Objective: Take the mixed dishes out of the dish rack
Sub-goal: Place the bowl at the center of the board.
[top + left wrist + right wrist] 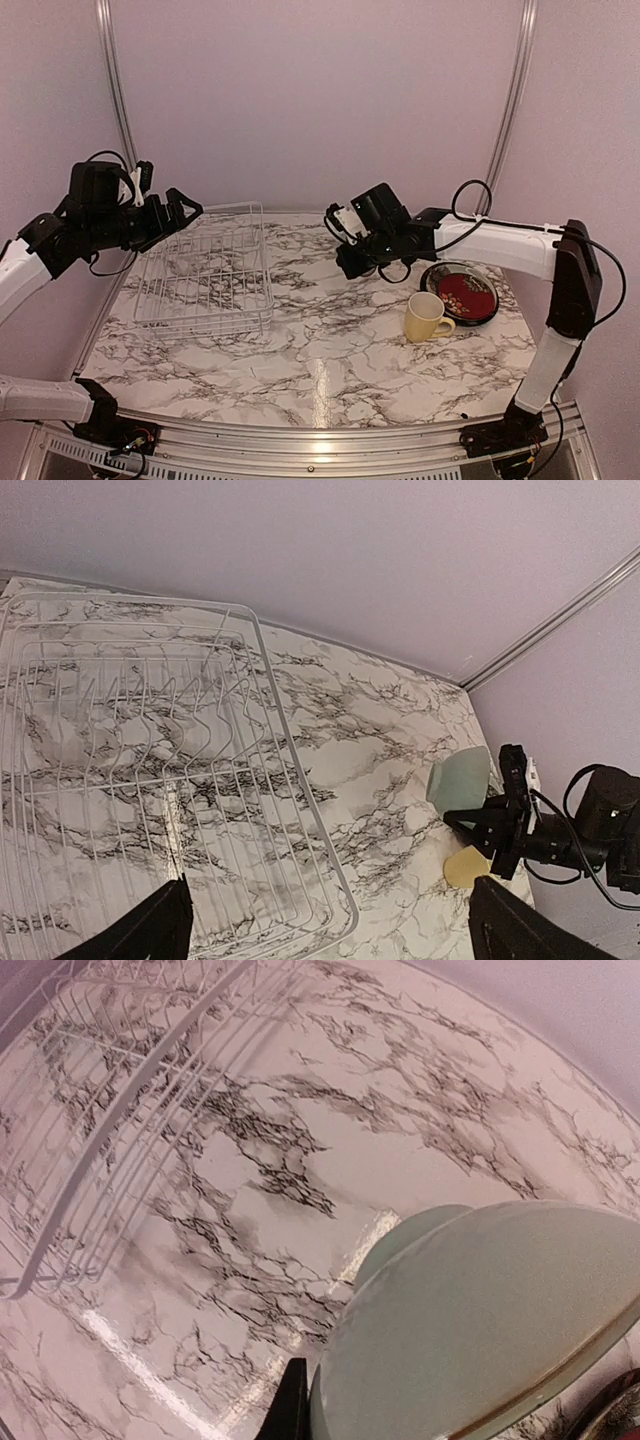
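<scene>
The white wire dish rack [205, 265] stands empty at the left of the marble table; it also shows in the left wrist view [150, 780] and the right wrist view [100, 1090]. My left gripper [185, 215] is open and empty, held above the rack's left side. My right gripper [355, 262] is shut on the small pale-green bowl [480, 1330], held above the table right of the rack; the bowl also shows in the left wrist view [462, 778]. One finger [292, 1400] presses the bowl's wall. The pale yellow mug [425, 317] stands beside the stacked dark-rimmed plates [462, 292], red patterned one on top.
The table's right edge lies just past the plates. A metal frame rail [512, 100] rises behind the right arm, another [115, 90] behind the rack. The lilac wall closes the back.
</scene>
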### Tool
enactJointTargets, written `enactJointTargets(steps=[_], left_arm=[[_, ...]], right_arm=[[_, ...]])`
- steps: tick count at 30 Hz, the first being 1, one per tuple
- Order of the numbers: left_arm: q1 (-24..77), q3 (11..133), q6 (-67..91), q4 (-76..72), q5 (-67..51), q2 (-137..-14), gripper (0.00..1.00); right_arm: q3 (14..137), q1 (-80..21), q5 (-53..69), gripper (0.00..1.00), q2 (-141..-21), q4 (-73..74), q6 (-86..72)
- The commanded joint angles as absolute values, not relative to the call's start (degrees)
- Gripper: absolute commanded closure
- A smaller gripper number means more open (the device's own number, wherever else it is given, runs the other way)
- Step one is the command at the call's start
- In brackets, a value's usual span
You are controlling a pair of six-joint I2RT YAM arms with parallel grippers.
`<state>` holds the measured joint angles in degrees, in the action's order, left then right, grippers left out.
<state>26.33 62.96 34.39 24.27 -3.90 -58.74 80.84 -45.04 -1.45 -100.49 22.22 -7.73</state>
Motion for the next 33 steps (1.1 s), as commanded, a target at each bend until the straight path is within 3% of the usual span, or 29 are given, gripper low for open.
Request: enactJointTargets(steps=[1, 11, 33], left_arm=[[26.4, 62.0, 34.4, 24.1, -3.6, -59.0, 0.01], [26.4, 63.0, 34.9, 23.2, -5.0, -60.6, 0.01], [26.4, 61.9, 34.2, 25.6, -4.9, -57.7, 0.01]], right_arm=[[87.4, -45.0, -14.8, 1.0, -103.1, 34.7, 3.9], [90.0, -44.5, -20.9, 1.0, -109.9, 43.7, 12.0], [91.5, -41.0, -18.0, 0.98, -118.5, 48.2, 14.0]])
